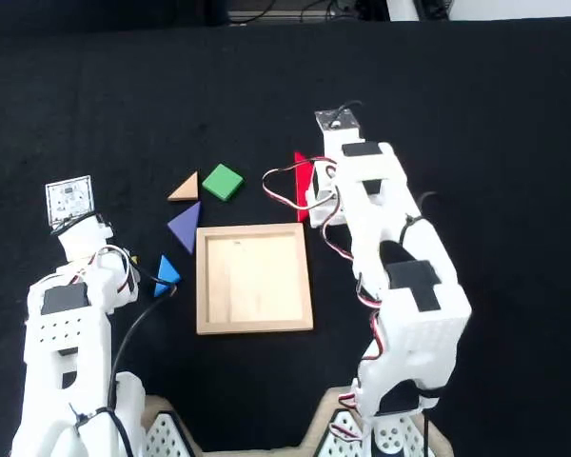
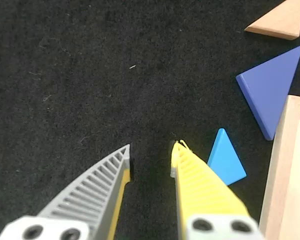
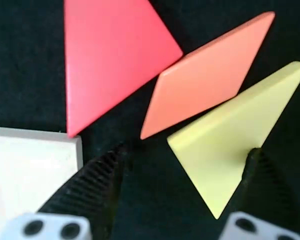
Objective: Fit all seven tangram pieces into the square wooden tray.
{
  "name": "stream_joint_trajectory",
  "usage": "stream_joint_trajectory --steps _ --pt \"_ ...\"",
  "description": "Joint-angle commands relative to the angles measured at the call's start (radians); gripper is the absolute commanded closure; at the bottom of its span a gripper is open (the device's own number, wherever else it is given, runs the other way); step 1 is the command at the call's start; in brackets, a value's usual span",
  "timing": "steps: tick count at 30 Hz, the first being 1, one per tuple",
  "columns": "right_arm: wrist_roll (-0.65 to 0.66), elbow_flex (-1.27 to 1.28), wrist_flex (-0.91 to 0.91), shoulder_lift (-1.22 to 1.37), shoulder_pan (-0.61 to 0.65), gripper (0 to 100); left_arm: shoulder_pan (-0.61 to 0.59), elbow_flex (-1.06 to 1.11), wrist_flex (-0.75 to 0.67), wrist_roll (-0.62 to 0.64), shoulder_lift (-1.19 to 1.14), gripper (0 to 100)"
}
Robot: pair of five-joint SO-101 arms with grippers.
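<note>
Straddling the pale yellow wooden triangle [image 3: 230, 135], the right gripper [image 3: 185, 155] hangs with its black fingers [image 3: 95, 190] spread wide and nothing pinched between them. One finger crosses in front of the triangle's edge, and the other stands beside a corner of the square wooden tray [image 3: 35, 165]. The piece therefore lies right at that pincer, with the tray off past the opposite finger. My reading is that the coming move turns on closing across the triangle's narrow width, not along its long edge. That edge runs alongside the orange wooden parallelogram [image 3: 205, 75], just beside it. The red wooden triangle [image 3: 110, 55] lies farther out, one tip near the tray corner. For these three pieces the right arm is plainly the nearer.

The left gripper [image 2: 152, 152] is likewise released and holds nothing. It hangs over black cloth [image 2: 90, 75], with its yellow finger [image 2: 200, 190] just beside the small light-blue triangle [image 2: 225, 160]. Beyond lies the violet-blue triangle [image 2: 272, 87], near the tray rim, then the tan wooden triangle [image 2: 280, 22] and the green wooden square [image 1: 223, 181]. No piece sits in the tray yet.

The black cloth covers the whole table — past its far edge, cables [image 1: 266, 11] trail.
</note>
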State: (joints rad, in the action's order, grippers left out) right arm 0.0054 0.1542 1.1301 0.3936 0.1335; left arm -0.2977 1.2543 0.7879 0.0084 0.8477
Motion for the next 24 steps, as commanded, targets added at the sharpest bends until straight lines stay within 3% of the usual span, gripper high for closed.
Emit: stream_joint_trajectory --steps 1,6,20,24 --pt "-0.002 -0.035 -0.005 0.015 0.009 65.9 0.01 -0.004 -0.017 -0.003 0.0 86" --pt "-0.002 -0.035 -0.003 0.013 -0.006 66.1 0.01 -0.004 -0.015 -0.003 0.0 86" --pt "0.0 -0.028 0.002 0.012 -0.028 82.6 0.01 -0.002 -0.017 -0.008 0.0 86" --pt "0.0 -0.035 0.054 0.01 -0.029 82.2 0.01 -0.002 -0.017 -0.008 0.0 86"
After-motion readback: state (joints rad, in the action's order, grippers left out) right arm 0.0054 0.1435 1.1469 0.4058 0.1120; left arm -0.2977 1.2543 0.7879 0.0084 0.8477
